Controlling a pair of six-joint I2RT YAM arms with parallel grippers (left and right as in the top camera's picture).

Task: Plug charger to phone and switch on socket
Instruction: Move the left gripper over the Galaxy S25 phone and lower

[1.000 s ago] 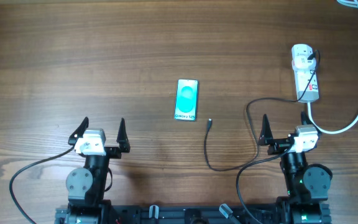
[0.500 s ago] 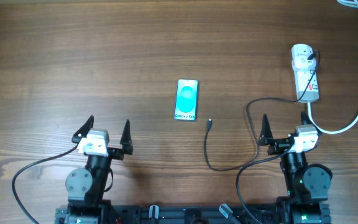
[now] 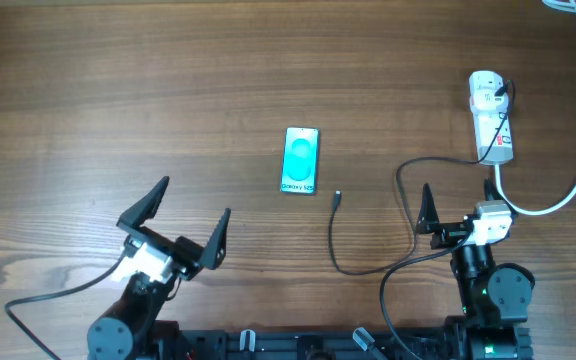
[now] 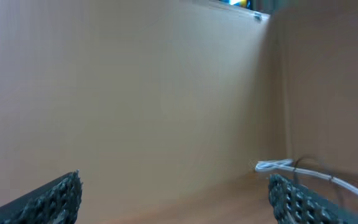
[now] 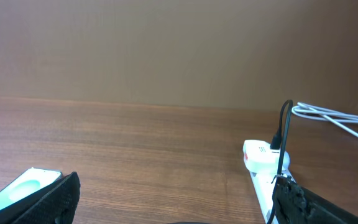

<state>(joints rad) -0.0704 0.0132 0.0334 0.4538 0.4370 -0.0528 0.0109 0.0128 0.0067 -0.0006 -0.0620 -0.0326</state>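
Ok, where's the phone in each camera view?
Overhead: phone near the picture's centre.
Left wrist: not in view.
Right wrist: bottom-left corner, partly cut off.
Shared landmark: the white socket, upper right overhead, lower right in right wrist.

The left wrist view is blurred throughout, so the white cord (image 4: 278, 165) at its right is only a soft streak. The bottom edge there also cuts the black left gripper (image 4: 174, 186) down to its finger ends. In the right wrist view the flat cyan-screened phone (image 5: 18, 185) and the white plastic power-strip socket (image 5: 258, 157) are both cropped by the bottom edge. From overhead, the long thin black charger (image 3: 337, 198) ends in a tip too small to tell its type, and the socket's small red mark (image 3: 504, 141) is too small to read.
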